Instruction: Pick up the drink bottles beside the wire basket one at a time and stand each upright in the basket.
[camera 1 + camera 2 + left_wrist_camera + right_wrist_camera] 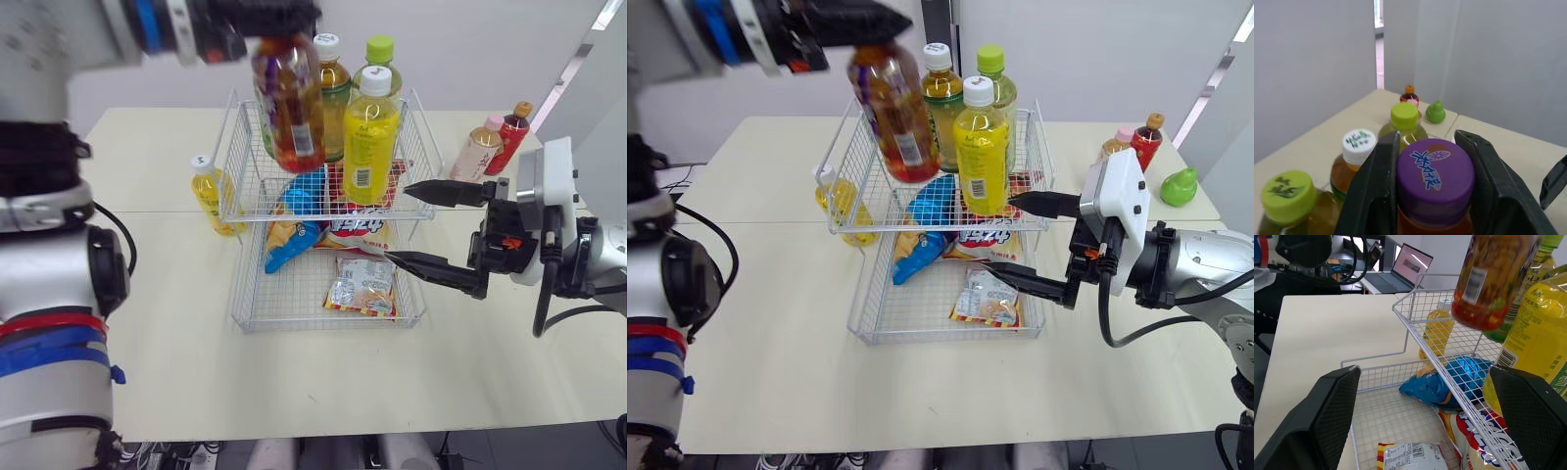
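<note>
A: Why was the amber tea bottle (289, 103) so high?
B: The left gripper (1429, 147), jaws pinching its purple cap (1435, 171), hung it tilted over the upper tier of the wire basket (240, 157), probably to clear the rim.
A: The right gripper (398, 221)?
B: Jaws wide, empty, beside the basket. Mesh partly hid a yellow bottle (209, 196) on the bench (157, 147).

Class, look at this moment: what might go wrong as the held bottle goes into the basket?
The amber bottle, gripped at its cap by the left gripper, hangs tilted; set down so, it may topple or knock the yellow bottle. The open right gripper sits close to the wire basket and might snag it.
</note>
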You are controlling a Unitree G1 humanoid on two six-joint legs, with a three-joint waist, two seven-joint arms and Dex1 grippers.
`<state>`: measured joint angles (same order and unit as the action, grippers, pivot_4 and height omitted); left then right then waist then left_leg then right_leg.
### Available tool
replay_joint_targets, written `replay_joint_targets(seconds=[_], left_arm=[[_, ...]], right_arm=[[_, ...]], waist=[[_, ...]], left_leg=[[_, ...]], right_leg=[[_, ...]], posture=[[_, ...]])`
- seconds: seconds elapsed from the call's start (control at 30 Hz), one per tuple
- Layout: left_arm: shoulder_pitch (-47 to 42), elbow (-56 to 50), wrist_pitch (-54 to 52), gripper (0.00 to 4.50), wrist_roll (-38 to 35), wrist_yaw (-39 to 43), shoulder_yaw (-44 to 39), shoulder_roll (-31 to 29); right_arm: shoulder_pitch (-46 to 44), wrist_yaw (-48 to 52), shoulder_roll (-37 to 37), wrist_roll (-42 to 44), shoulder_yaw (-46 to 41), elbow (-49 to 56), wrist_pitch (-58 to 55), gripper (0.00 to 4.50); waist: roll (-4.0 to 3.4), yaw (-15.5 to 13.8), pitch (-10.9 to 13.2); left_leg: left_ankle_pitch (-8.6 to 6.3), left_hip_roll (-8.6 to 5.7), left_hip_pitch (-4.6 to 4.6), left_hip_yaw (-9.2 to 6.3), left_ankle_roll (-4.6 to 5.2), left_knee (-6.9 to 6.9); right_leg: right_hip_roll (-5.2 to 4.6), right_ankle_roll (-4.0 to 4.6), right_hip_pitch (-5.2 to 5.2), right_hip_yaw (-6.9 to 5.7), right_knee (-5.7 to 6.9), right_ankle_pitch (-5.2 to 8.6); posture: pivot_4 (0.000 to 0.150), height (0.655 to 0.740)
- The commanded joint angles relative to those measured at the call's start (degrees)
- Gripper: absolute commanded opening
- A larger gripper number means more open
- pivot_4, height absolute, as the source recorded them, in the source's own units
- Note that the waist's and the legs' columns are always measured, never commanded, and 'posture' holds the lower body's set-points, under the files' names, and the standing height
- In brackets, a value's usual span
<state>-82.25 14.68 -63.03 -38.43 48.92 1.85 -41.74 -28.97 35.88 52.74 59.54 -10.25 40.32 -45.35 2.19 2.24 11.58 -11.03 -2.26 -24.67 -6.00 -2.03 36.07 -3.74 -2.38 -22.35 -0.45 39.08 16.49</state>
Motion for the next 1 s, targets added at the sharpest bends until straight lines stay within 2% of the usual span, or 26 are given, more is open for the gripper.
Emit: replay_joint_targets(seconds=[0.03, 0.33, 0.67, 0.73, 0.77, 0.87, 1.0], left_arm=[[-0.3, -2.7, 4.2, 1.36, 1.3, -0.3, -1.9, 2.1], [2.8, -1.8, 11.0, 1.36, 6.0, 2.0, -0.4, 5.4], [3.3, 0.5, 12.4, 1.36, 8.5, 5.1, 0.1, 7.2], [3.2, 0.7, 12.8, 2.09, 8.6, 6.2, 0.2, 7.1], [3.1, 0.8, 12.7, 2.30, 8.6, 6.5, 0.1, 7.1], [3.1, 0.7, 12.9, 3.28, 8.6, 7.2, -0.1, 7.0], [2.9, 0.0, 13.4, 4.48, 8.4, 8.0, -0.9, 6.4]], right_arm=[[-1.2, -0.9, 0.2, -0.1, -1.3, 0.7, 0.6, 4.50], [-1.7, -2.0, 0.1, -0.4, -1.1, 0.2, 0.4, 4.50], [-1.5, -3.3, 0.1, -1.2, -1.6, 0.2, 0.6, 4.50], [-1.9, -4.0, -0.4, -2.0, -1.7, -0.3, 1.2, 4.50], [-2.2, -4.3, -0.5, -2.4, -1.7, -0.5, 1.4, 4.50], [-2.4, -4.3, -0.7, -3.2, -1.7, -0.8, 1.4, 4.50], [-2.7, -0.7, 3.0, -0.4, -7.1, -3.4, 0.5, 4.50]], waist=[[0.01, -0.1, 0.0], [0.00, -0.4, 0.0], [-0.01, -0.3, 0.0], [-0.01, -0.3, 0.0], [-0.01, -0.3, 0.0], [-0.01, -0.3, 0.0], [-0.02, -0.4, 0.0]], left_leg=[[0.00, -0.01, -0.02, -0.01, 0.00, 0.00], [0.00, -0.05, -0.10, -0.01, 0.00, 0.02], [0.00, -0.05, -0.09, 0.00, 0.00, 0.04], [0.01, -0.05, -0.09, 0.00, 0.00, 0.04], [0.01, -0.05, -0.09, 0.00, 0.00, 0.05], [0.01, -0.06, -0.09, 0.00, 0.00, 0.05], [0.01, -0.08, -0.09, 0.01, 0.00, 0.05]], right_leg=[[-0.01, 0.00, 0.00, 0.00, -0.01, 0.00], [-0.07, 0.00, -0.07, 0.02, -0.05, 0.00], [-0.07, 0.00, -0.06, 0.00, -0.03, 0.00], [-0.07, 0.00, -0.05, -0.01, -0.02, 0.00], [-0.07, -0.01, -0.04, -0.01, -0.02, 0.00], [-0.07, -0.01, -0.04, -0.01, -0.02, 0.00], [-0.09, 0.00, -0.04, -0.01, -0.03, 0.00]], posture=[[0.150, 0.7378], [0.150, 0.7378], [0.150, 0.7378], [0.150, 0.7378], [0.150, 0.7378], [0.150, 0.7378], [0.150, 0.7378]])
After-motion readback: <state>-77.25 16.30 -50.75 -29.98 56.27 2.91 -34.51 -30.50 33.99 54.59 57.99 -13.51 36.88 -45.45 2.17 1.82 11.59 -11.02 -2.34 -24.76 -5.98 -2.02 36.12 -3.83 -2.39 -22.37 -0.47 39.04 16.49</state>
